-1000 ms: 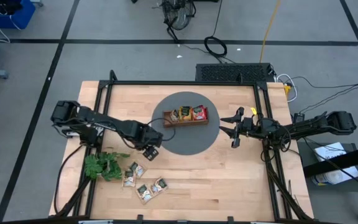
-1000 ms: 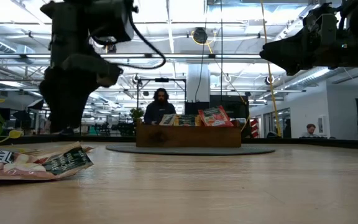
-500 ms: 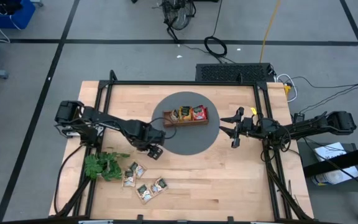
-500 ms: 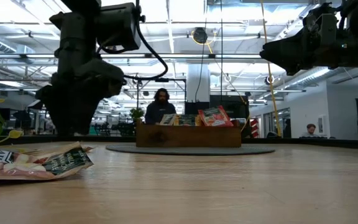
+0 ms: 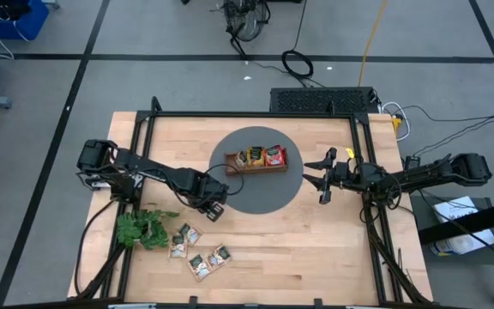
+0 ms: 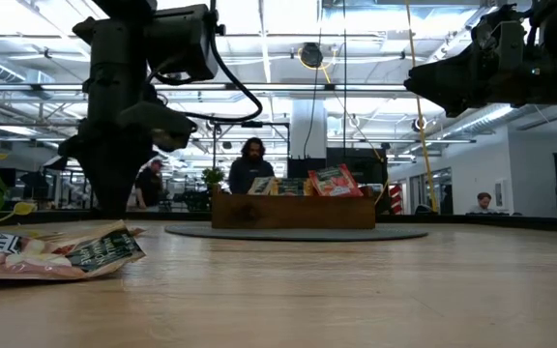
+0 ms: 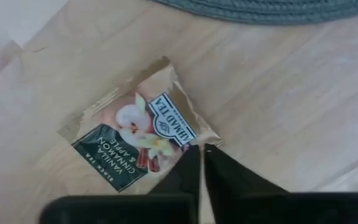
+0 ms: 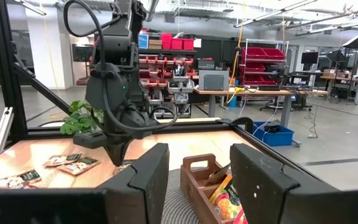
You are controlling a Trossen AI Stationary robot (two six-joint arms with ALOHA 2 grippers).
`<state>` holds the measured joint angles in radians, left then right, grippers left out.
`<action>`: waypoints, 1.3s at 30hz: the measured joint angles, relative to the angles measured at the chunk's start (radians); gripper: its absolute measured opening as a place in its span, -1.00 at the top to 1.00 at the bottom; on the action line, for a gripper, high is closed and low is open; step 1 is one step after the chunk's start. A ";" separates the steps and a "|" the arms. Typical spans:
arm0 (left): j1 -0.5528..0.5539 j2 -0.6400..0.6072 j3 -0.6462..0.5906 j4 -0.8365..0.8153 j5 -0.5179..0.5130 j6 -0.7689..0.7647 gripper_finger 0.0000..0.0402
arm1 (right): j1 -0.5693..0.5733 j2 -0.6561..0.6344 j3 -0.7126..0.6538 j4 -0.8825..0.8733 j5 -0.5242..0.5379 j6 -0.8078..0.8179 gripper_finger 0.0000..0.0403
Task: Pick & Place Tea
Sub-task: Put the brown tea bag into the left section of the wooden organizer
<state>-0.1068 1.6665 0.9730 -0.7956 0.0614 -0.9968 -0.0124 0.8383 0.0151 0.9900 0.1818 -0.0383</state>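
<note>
tray (image 5: pixel 260 165) on round mat (image 5: pixel 230 190), loose sachets (image 5: pixel 197 249) beside plant sprig (image 5: pixel 142 228)

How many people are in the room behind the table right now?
3, all in the low view: one dark-haired person directly behind the brown wooden tray, one standing person farther left, and one seated person far right. Others may be hidden behind the arms.

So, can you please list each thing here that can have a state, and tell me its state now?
Left tool: shut above the pale square sachet with dark green print, at the grey round mat's edge.
Right tool: open, above the table beside the mat.
Brown wooden three-compartment tray: on the mat, holding sachets.
Loose pale sachets: flat on the table.
</note>
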 joint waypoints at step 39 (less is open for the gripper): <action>0.087 -0.001 -0.092 -0.183 -0.200 0.352 0.98 | 0.000 0.000 0.000 0.000 0.000 0.000 0.23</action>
<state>-0.0193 1.6656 0.8814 -0.9789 -0.1385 -0.6450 -0.0120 0.8383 0.0153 0.9896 0.1818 -0.0383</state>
